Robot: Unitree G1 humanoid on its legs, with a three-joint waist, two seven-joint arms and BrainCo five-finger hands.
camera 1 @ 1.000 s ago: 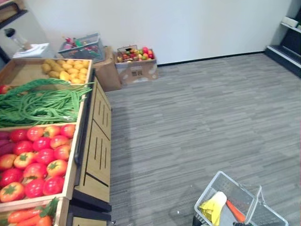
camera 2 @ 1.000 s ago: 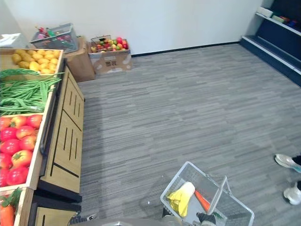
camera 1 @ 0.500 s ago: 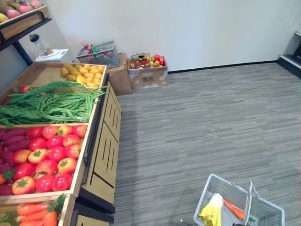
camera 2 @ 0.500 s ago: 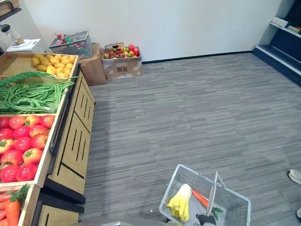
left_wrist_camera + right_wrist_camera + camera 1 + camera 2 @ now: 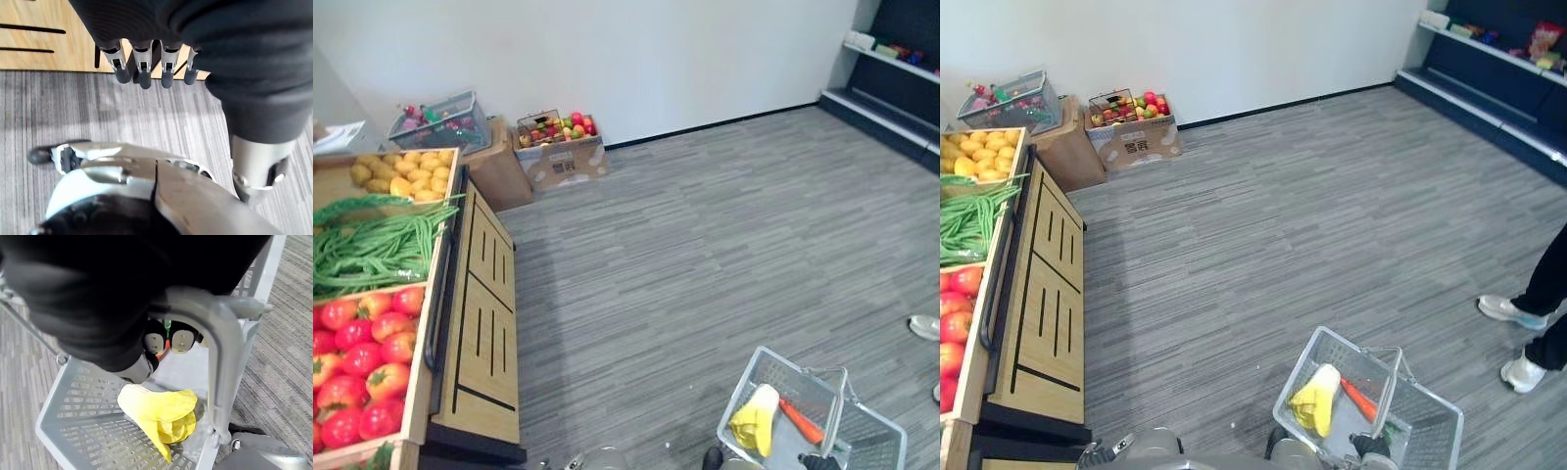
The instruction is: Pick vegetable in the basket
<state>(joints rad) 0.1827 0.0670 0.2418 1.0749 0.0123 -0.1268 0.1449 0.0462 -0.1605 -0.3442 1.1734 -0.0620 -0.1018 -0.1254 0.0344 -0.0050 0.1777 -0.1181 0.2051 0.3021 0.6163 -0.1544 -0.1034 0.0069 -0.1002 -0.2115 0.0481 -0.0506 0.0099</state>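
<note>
Currently: carrying stage, between picks, by the look of it. Basket (image 5: 741, 390), lower right of the eye views; contents: yellow leafy vegetable (image 5: 159, 411), carrot (image 5: 801, 421). Right hand (image 5: 182, 340): fingers curled round the handle (image 5: 222, 347). Left hand (image 5: 142, 61): fingers straight, side by side, empty. Stock at left edge, wooden stand (image 5: 480, 333): tomatoes (image 5: 362, 343), green beans (image 5: 372, 245). Next move likely calls for facing the stand and reaching with the free left hand
</note>
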